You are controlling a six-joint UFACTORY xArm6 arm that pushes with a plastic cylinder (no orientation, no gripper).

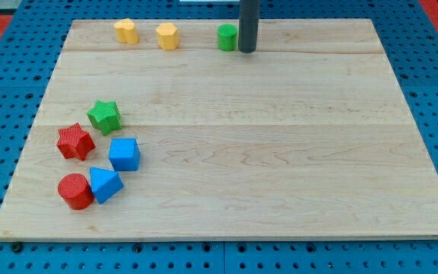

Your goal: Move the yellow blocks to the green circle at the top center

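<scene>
Two yellow blocks sit near the board's top edge: one yellow block at the top left and a second yellow block just to its right. The green circle stands at the top centre, to the right of both. My tip is at the end of the dark rod, right beside the green circle on its right side, touching it or nearly so. The yellow blocks are well to the left of my tip, apart from the green circle.
A green star, a red star, a blue cube, a blue block and a red circle cluster at the lower left of the wooden board.
</scene>
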